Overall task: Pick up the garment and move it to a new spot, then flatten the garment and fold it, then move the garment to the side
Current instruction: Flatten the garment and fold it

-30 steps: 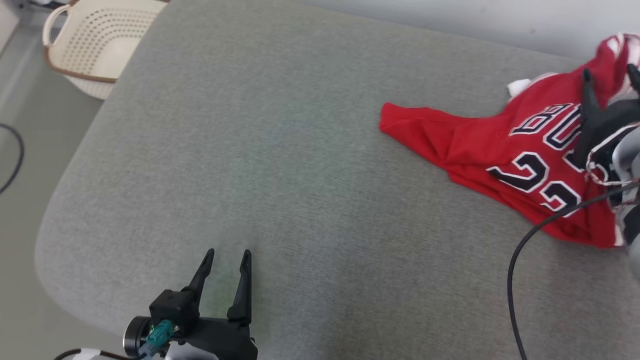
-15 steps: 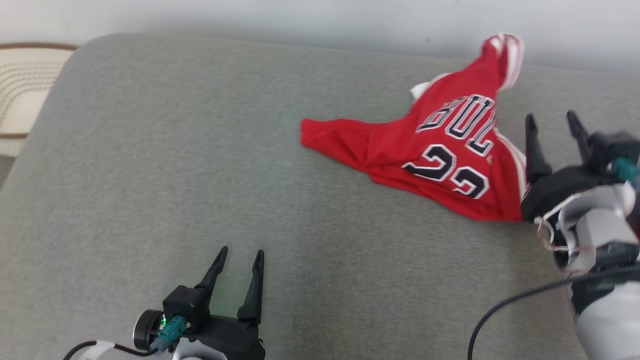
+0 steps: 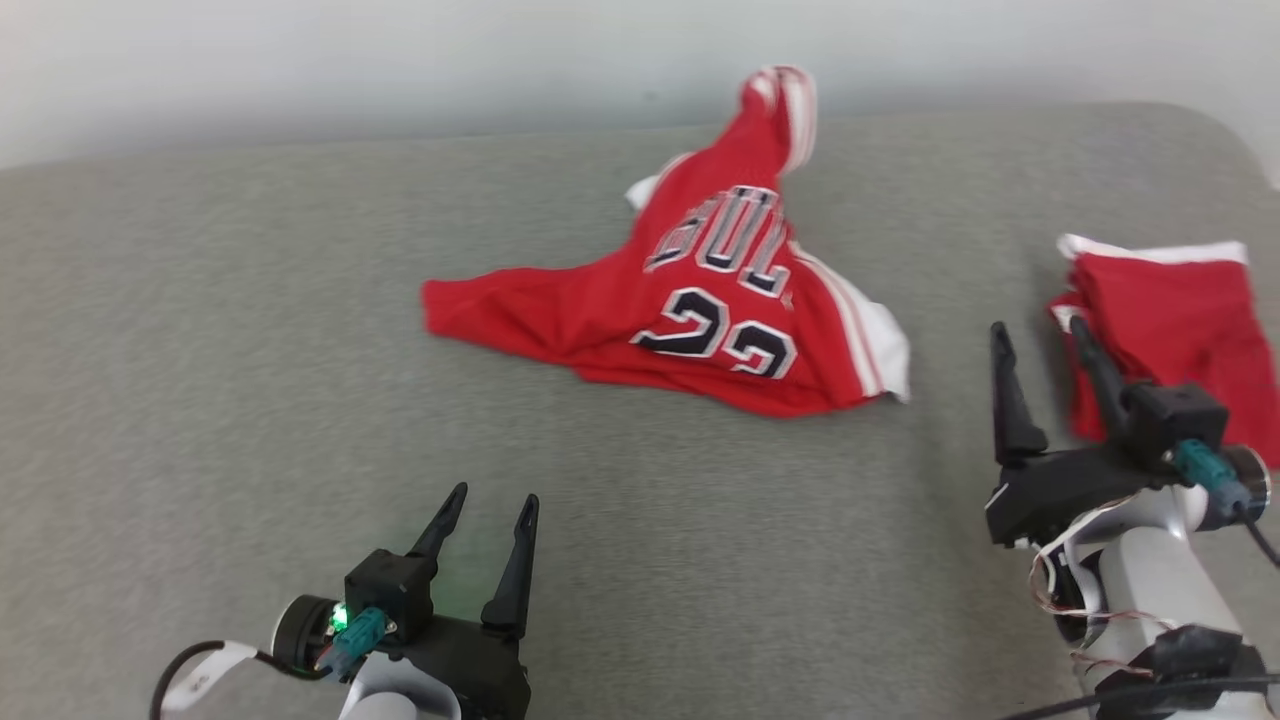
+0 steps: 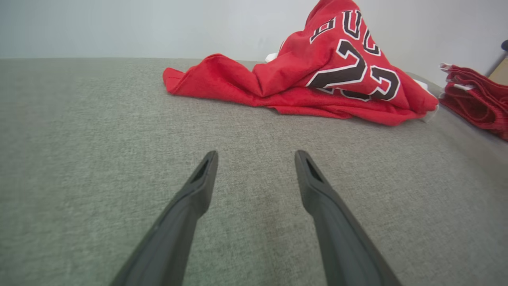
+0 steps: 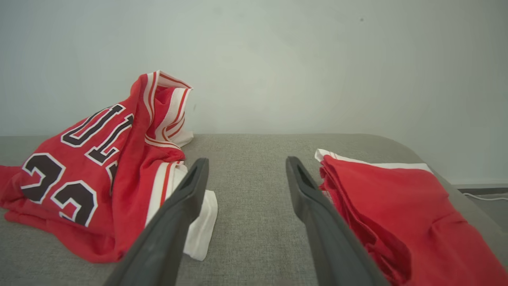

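The garment (image 3: 700, 310) is a red jersey with dark lettering and white trim. It lies crumpled in a heap near the back middle of the grey padded surface (image 3: 250, 350), one end peaked up. My left gripper (image 3: 495, 493) hovers open and empty near the front, well short of the garment (image 4: 325, 79); its fingertips (image 4: 212, 159) point toward it. My right gripper (image 3: 1036, 324) stands open and empty just right of the garment's white-trimmed edge (image 5: 79, 178). Bare surface lies between its two fingers (image 5: 301, 190).
A second red cloth (image 3: 1170, 310), folded with a white edge, lies at the far right close beside my right gripper (image 5: 247, 159). It also appears at the right edge of the left wrist view (image 4: 476, 99). A pale wall (image 3: 400, 60) runs along the back of the surface.
The head camera has turned, shifting the whole picture; the basket is gone and the folded cloth has come in. My right gripper has drawn back off the garment to its right side. Left gripper still open.
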Available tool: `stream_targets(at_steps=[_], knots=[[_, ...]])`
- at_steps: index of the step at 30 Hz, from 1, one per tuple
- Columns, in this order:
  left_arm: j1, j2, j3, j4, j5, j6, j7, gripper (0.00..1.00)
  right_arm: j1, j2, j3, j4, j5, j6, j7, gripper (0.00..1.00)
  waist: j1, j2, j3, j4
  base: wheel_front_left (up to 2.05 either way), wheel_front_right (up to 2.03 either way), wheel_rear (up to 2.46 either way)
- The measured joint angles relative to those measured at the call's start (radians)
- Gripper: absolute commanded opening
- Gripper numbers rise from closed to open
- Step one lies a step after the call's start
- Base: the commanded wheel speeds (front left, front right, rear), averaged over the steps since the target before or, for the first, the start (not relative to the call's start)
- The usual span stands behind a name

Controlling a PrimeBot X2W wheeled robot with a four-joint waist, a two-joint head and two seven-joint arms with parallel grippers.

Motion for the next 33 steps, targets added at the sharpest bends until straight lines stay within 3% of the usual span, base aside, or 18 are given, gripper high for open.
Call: stream_targets(at_steps=[15, 33], knots=[[-0.123, 0.000, 0.088, 0.124, 0.047, 0.009, 0.000, 1.00, 0.084, 0.071, 0.089, -0.135, 0.029, 0.000, 0.000, 1.00, 0.0001, 0.0000, 0.043, -0.204, 0.00, 0.00, 0.00], [-0.220, -0.003, 0.189, 0.240, 0.102, 0.008, 0.000, 1.00, 0.087, 0.092, 0.126, -0.160, 0.045, 0.000, 0.000, 1.00, 0.0000, -0.0001, 0.109, -0.294, 0.00, 0.00, 0.00]])
